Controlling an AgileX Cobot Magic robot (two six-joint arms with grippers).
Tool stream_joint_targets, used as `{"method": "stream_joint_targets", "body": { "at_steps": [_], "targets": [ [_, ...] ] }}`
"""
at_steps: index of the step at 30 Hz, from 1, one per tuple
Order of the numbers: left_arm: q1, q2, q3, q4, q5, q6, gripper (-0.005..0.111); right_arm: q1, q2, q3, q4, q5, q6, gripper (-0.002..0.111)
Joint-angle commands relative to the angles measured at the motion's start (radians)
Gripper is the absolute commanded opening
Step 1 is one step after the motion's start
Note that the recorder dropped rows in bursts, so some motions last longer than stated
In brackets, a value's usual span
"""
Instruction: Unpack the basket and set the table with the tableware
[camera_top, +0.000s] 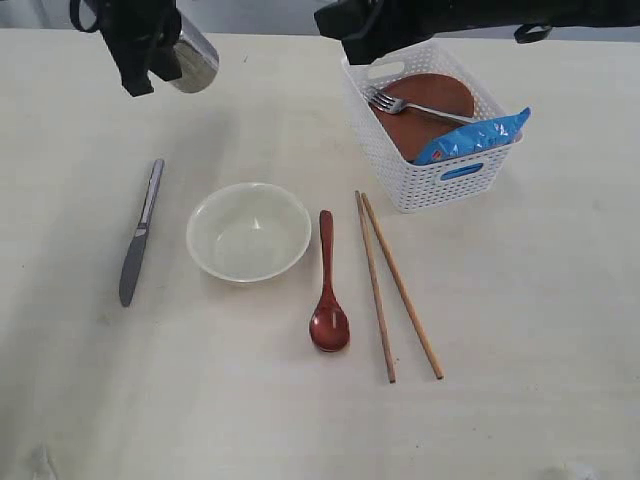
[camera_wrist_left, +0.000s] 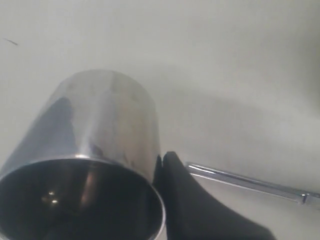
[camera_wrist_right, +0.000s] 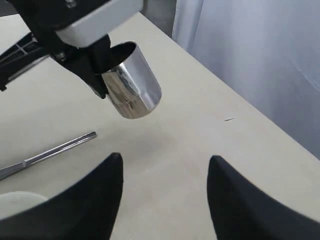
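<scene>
My left gripper (camera_top: 160, 55) is shut on the shiny steel cup (camera_top: 192, 60), pinching its rim and holding it tilted above the table's far left; the cup (camera_wrist_left: 90, 150) fills the left wrist view and shows as cup (camera_wrist_right: 132, 85) in the right wrist view. The knife (camera_top: 140, 232), white bowl (camera_top: 249, 231), wooden spoon (camera_top: 328, 285) and two chopsticks (camera_top: 395, 285) lie on the table (camera_top: 520, 330). The white basket (camera_top: 435, 125) holds the brown plate (camera_top: 425, 100) and the fork (camera_top: 410, 103). My right gripper (camera_wrist_right: 165, 165) stands open, empty, above the basket's far left corner.
A blue crisp packet (camera_top: 470, 138) leans in the basket's near right corner. The knife (camera_wrist_left: 250, 182) shows beside the left finger and as knife (camera_wrist_right: 47, 152) below the cup. A pale curtain (camera_wrist_right: 250, 60) hangs past the table's far edge.
</scene>
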Motion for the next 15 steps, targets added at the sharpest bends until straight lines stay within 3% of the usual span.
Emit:
{"method": "stream_joint_targets", "body": {
  "at_steps": [1,15],
  "targets": [
    [-0.004,0.078,-0.053,0.046,0.027,-0.036,0.0,-0.004,-0.011,-0.001,-0.003,0.004,0.007,0.049],
    [-0.012,0.212,-0.114,0.098,0.081,-0.118,0.0,-0.004,-0.011,-0.001,-0.003,0.004,0.007,0.049]
  ]
}}
